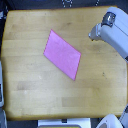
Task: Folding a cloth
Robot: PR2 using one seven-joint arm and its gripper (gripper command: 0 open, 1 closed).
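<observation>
I see the cloth (62, 54) flat on the wooden surface (30, 95), nothing on it. My arm (111, 33) sits apart at the exterior view's right; I cannot tell its end effector's state.

One arm (114, 34) is reaching in from the exterior view's right. Its gripper is in view.

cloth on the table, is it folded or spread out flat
Spread flat. The cloth lies as one four-sided sheet on the table, with no visible crease or doubled edge.
</observation>
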